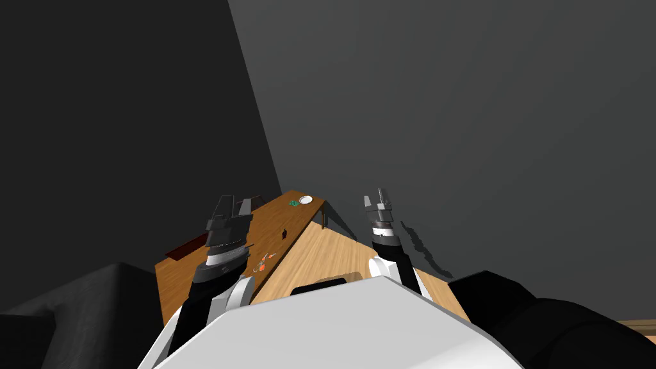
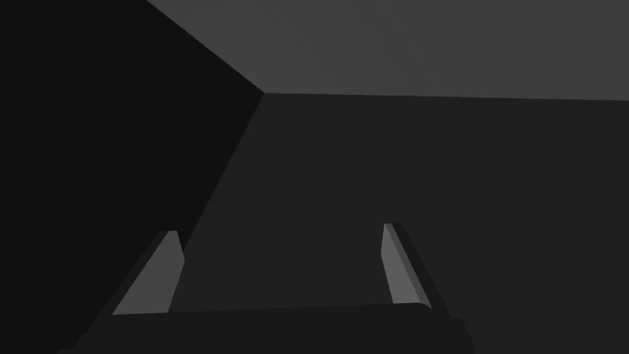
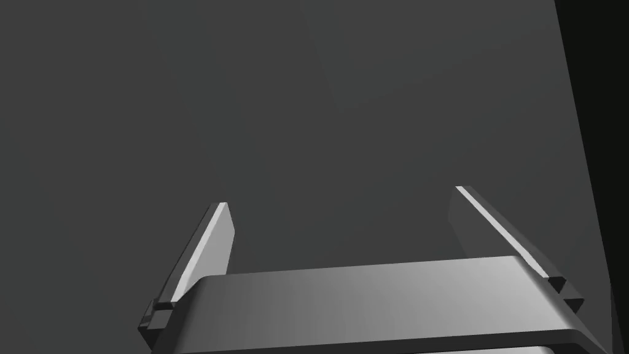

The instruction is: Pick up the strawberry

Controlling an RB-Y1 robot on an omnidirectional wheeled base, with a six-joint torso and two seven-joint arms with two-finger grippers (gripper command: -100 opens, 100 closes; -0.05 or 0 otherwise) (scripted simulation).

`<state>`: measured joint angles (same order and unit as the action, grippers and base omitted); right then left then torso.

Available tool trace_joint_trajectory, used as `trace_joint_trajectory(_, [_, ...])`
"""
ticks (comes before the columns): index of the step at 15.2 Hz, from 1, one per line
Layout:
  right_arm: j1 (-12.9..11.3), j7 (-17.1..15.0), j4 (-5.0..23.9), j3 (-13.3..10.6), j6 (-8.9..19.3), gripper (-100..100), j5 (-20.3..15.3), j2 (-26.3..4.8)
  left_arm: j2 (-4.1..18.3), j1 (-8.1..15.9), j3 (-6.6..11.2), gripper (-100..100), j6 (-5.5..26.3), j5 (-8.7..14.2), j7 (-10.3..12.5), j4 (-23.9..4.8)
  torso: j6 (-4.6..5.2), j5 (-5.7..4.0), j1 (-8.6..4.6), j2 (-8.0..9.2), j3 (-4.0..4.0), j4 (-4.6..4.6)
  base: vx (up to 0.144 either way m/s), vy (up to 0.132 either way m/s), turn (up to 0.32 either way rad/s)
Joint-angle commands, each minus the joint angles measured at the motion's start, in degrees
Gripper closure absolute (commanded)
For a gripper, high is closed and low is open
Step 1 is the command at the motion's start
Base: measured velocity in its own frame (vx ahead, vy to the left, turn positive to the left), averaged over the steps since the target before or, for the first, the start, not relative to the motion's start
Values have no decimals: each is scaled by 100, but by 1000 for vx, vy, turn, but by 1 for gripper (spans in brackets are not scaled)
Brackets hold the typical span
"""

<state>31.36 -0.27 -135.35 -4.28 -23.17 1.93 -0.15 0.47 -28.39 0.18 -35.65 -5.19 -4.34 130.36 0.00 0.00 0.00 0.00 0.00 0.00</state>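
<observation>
While left tool (image 1: 234,202) and right tool (image 1: 375,197) point upward, both gape.

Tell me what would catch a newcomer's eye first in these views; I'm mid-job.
Both arms are up against dark grey walls, with the left tool and the right tool open and holding nothing. Under the left arm, a brown wooden table stands in the room's corner. It carries small things: red and orange bits on the near side and a white plate at the far corner.
</observation>
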Motion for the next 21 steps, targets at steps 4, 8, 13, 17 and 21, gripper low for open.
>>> trace_joint_trajectory(4, [0,0,0,0,0,0,0,0,567,70,-1,-100,8,-57,-71,-313,1,1,3,-3,-2,-1,9,1,-28])
trace_joint_trajectory(8, [0,0,0,0,0,0,0,0,908,163,-2,-100,18,-132,-165,-728,1,2,7,-13,-7,-3,27,6,-51])
trace_joint_trajectory(13, [0,0,0,0,0,0,0,0,1199,286,-4,-100,31,-232,-290,-1279,1,1,4,-11,-7,-3,22,5,-48])
trace_joint_trajectory(17, [0,0,0,0,0,0,0,0,1367,382,-5,-100,42,-309,-387,-1707,1,1,5,-13,-8,-3,24,5,-45])
trace_joint_trajectory(21, [0,0,0,0,0,0,0,0,1516,486,-6,-100,53,-393,-493,-2174,1,1,5,-12,-7,-3,23,6,-54])
